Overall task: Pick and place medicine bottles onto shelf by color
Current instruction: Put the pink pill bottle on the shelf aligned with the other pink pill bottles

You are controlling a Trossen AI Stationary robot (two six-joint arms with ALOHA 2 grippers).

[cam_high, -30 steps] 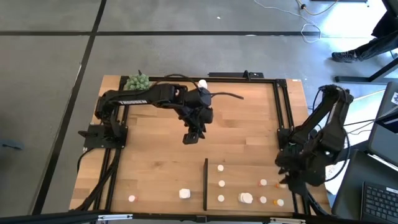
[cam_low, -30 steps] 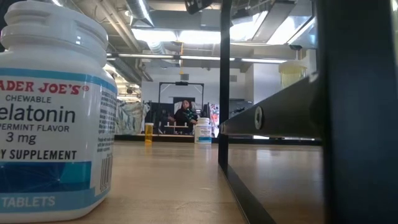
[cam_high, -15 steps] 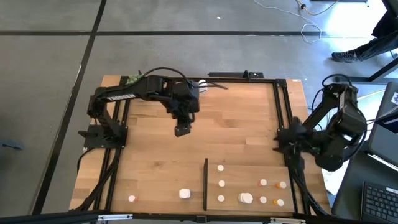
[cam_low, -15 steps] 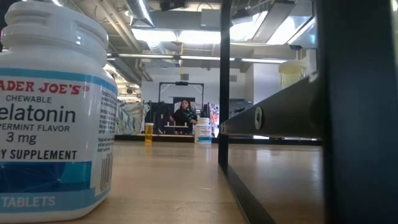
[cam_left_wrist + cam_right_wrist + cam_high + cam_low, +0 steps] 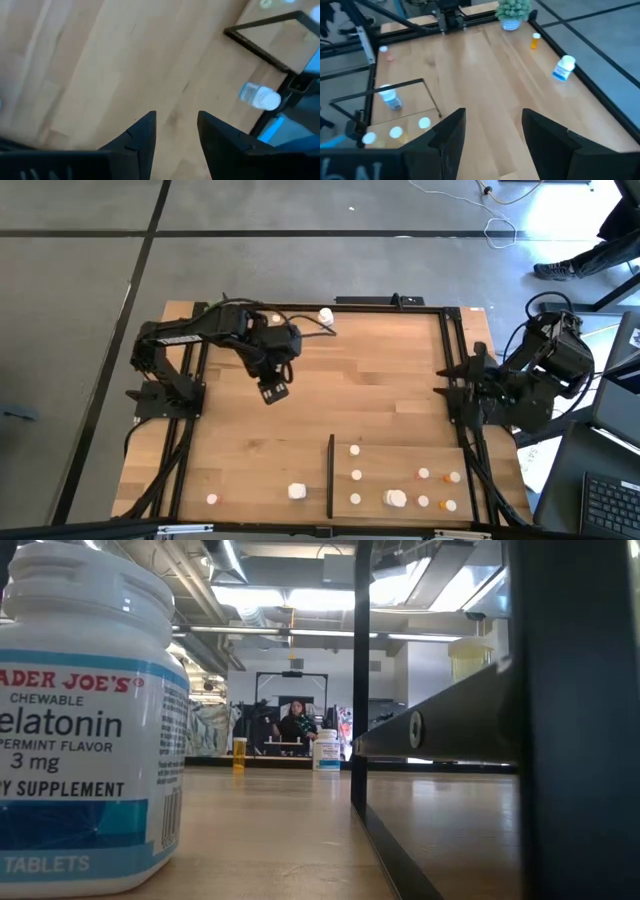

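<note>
My left gripper (image 5: 272,392) (image 5: 176,135) hangs open over bare wood in the table's left half, pointing steeply down. My right gripper (image 5: 452,380) (image 5: 492,135) stands open and raised at the table's right edge, aimed across the table. The shelf (image 5: 400,455) lies flat at the near right, a black strip (image 5: 331,475) along its left side. On it stand white bottles (image 5: 356,475), a chunky white one (image 5: 395,499) and orange ones (image 5: 423,474). A white bottle (image 5: 326,315) (image 5: 564,67) stands upright at the far edge. An orange bottle (image 5: 535,41) stands near it.
Near the front edge, left of the strip, stand a chunky white bottle (image 5: 297,491) and a small one (image 5: 212,499). The green plant ball (image 5: 514,10) stands at the far left corner. A black frame (image 5: 445,350) rims the table. A person (image 5: 296,725) sits far behind.
My left gripper has gone toward the table's left edge and rolled about its own axis, staying open. My right gripper has risen and drawn along the right edge toward the far side, tipping up from pointing down to a shallower slant. No bottle has moved.
</note>
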